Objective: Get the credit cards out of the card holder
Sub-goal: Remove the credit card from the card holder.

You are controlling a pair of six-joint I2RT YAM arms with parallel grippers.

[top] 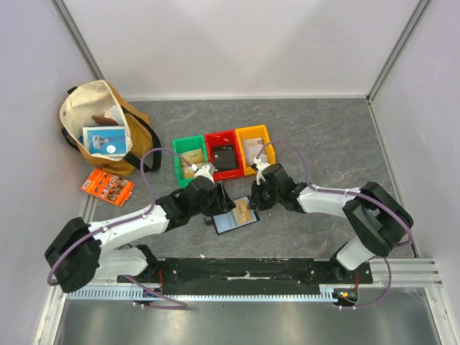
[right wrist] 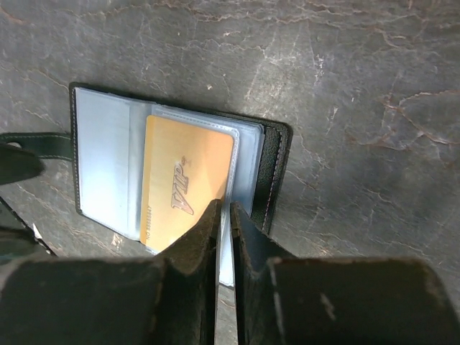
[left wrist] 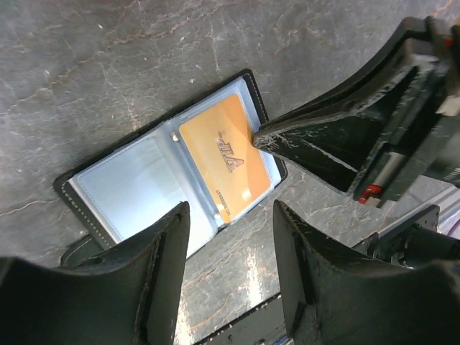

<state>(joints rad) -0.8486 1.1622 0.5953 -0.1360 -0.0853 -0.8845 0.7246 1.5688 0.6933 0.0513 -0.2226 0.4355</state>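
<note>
The card holder (top: 224,224) lies open on the grey table between my two grippers, inner panels up. It also shows in the left wrist view (left wrist: 122,194) and the right wrist view (right wrist: 277,165). A gold card (right wrist: 187,172) marked VIP sits in its right-hand sleeve, also seen from the left wrist (left wrist: 223,158). My right gripper (right wrist: 223,208) is shut on the pale clear sleeve edge just beside the card; its tip (left wrist: 257,138) touches the card's edge. My left gripper (left wrist: 230,208) is open and empty, hovering over the holder.
Green (top: 190,159), red (top: 224,154) and yellow (top: 256,149) bins stand behind the holder; the red one holds a flat black item. A tan tote bag (top: 100,126) and an orange packet (top: 108,187) lie at the far left. Walls enclose the table.
</note>
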